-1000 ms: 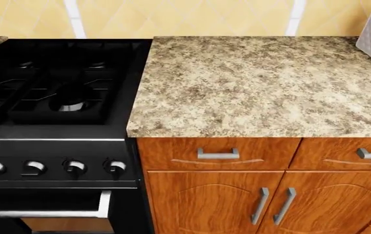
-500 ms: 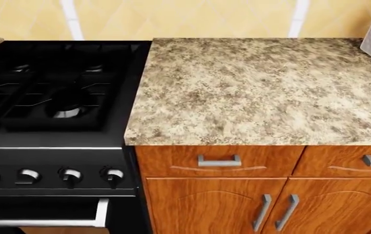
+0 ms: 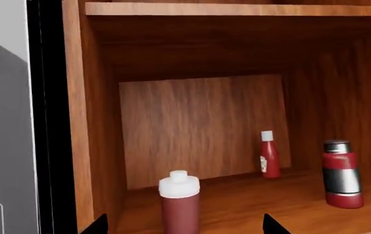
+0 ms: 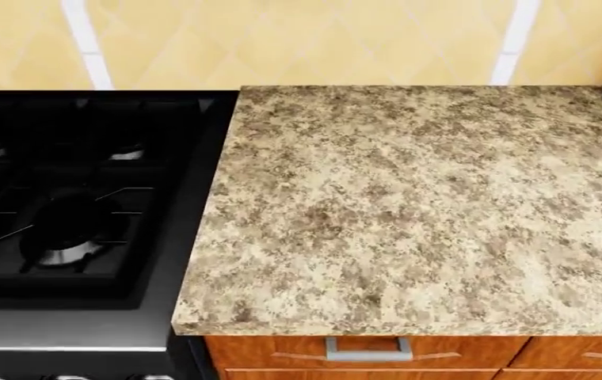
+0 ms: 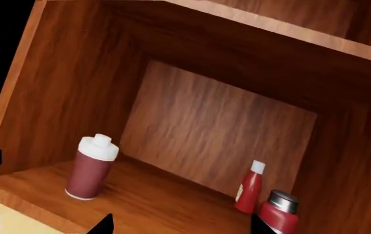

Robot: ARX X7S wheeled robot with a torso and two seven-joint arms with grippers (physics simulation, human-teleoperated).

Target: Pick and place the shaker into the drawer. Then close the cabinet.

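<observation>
Pick step not begun: shaker (image 3: 179,201) stands on the cabinet shelf (image 3: 251,197) just ahead of left end effector (image 3: 180,226), between its tips. Both end effectors look spread, holding nothing; right end effector (image 5: 179,225) faces mid-shelf w/ shaker off to one side. Next: ease left one fwd around the body, then close.

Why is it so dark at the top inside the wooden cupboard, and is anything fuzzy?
Left wrist view: the shelf overhead shades the back wall; the shaker up close looks slightly soft. Right wrist view: same shadow under the shelf, shaker sharp. Head view: countertop evenly lit, no glare.
</observation>
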